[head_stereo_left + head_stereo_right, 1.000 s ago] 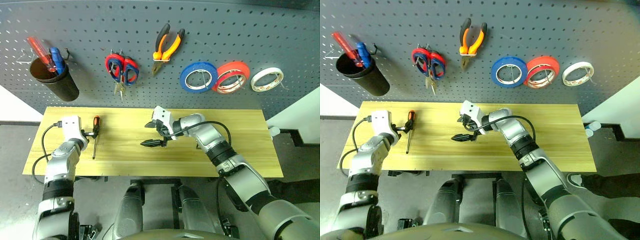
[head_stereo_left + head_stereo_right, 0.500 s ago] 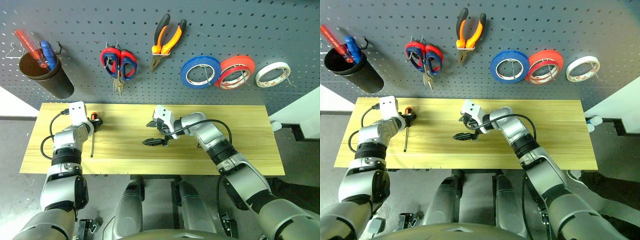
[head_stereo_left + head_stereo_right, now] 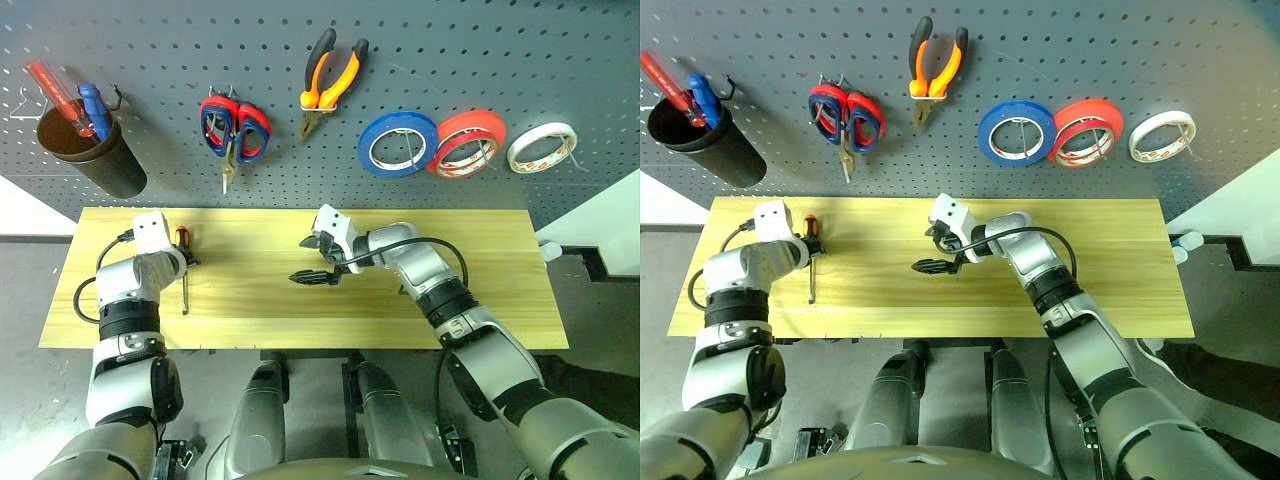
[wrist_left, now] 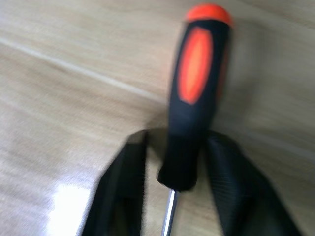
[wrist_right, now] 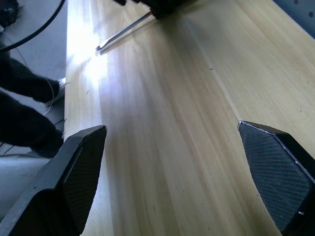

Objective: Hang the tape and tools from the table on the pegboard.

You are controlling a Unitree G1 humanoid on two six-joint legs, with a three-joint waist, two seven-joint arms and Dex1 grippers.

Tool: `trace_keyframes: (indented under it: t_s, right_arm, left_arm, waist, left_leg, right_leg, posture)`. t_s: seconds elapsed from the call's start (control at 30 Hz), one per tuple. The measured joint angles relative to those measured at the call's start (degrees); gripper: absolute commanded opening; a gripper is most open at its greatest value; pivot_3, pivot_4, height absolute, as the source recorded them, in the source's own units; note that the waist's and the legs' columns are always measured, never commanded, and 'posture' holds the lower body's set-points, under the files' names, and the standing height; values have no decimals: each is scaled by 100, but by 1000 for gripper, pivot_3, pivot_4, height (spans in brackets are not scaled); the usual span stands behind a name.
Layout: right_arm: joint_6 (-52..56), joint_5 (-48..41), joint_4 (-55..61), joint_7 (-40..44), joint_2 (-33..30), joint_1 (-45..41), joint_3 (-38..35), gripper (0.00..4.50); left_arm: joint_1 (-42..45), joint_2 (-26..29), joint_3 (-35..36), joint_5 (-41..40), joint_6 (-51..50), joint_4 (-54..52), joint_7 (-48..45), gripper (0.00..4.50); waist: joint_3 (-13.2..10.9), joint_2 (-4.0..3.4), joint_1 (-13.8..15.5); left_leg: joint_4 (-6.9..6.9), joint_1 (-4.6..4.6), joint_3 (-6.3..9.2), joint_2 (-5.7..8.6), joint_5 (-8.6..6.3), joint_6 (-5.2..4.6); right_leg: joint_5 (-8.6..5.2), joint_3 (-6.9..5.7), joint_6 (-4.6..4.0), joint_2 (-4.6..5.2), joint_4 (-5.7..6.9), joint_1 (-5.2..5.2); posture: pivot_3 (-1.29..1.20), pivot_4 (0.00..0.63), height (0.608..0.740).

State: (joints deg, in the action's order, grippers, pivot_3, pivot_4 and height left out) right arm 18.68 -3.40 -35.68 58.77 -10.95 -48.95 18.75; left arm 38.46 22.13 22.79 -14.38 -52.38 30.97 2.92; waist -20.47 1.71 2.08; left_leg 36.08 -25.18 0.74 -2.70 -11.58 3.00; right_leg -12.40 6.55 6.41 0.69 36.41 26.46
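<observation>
The short screwdriver [image 3: 182, 240], with its black-and-orange handle, lies on the left of the wooden table [image 3: 500, 290], shaft toward the front edge. My left gripper [image 3: 186, 256] is closing on it; the left wrist view shows the fingers [image 4: 123, 187] on both sides of the handle [image 4: 194, 88]. My right gripper [image 3: 312, 272] hovers open over the bare table middle, its pads [image 5: 83, 167] far apart. On the pegboard [image 3: 500, 60] hang the orange-and-black pliers [image 3: 332, 75] and the red tape [image 3: 466, 142].
Also on the board are a black cup [image 3: 95, 155] holding red and blue screwdrivers, red-and-blue-handled scissors [image 3: 233, 128], a blue tape roll [image 3: 398, 143] and a white roll [image 3: 540, 147]. A cable trails from my left wrist.
My left gripper tipped down and began closing on the screwdriver's handle. The right arm has stayed where it was. The camera view shifted slightly.
</observation>
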Motion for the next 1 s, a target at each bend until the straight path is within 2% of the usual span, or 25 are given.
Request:
trace_keyframes:
  t_s: [0.3,0.47,0.63,0.77,0.83,0.9,1.0]
  right_arm:
    - [-111,2,-58,15,-33,-10,-101,4500]
    - [-33,-68,79,286,-137,7,-138,4500]
    - [354,-533,934,810,-459,87,-402,4500]
    - [556,-759,1576,1013,-658,247,-476,4500]
    - [617,-850,1831,1070,-711,406,-473,4500]
    - [667,-942,2059,1100,-798,528,-479,4500]
    - [770,-1136,2411,1143,-946,628,-581,4500]
  left_arm:
    - [20,45,-55,16,15,-14,-146,571]
    - [-123,50,-64,11,-120,-314,-199,571]
    - [-1147,101,-279,-126,-691,-1866,-617,571]
    - [-1972,342,-496,-189,-821,-2917,-1035,571]
    - [-2484,502,-610,-188,-608,-3413,-1279,571]
    - [-3119,651,-726,-189,26,-3833,-1738,571]
    - [-3620,653,-753,-254,547,-4265,-2125,571]
  waist:
    - [0,0,0]
    - [1,1,0]
    - [5,8,-13]
    - [20,23,12]
    - [24,24,12]
    - [31,33,13]
    - [56,43,33]
  left_leg:
    - [-7,0,1,0,5,8]
    - [-6,-15,2,0,6,12]
    - [-18,-31,14,-3,-9,47]
    - [-40,-35,32,-1,2,82]
    - [-45,-35,32,0,7,90]
    - [-52,-36,31,0,16,107]
    - [-78,-43,34,-5,32,125]
  right_leg:
    - [0,-1,0,0,-5,0]
    - [2,-5,0,2,-19,3]
    - [4,-21,-2,6,-27,14]
    - [3,-40,-7,10,-39,14]
    - [6,-42,-10,15,-44,14]
    - [10,-44,-16,19,-52,16]
    - [21,-55,-40,18,-98,15]
  posture:
    - [196,357,740]
    - [195,315,740]
    - [200,270,740]
    - [207,246,740]
    - [212,228,740]
    - [214,219,740]
    - [219,194,740]
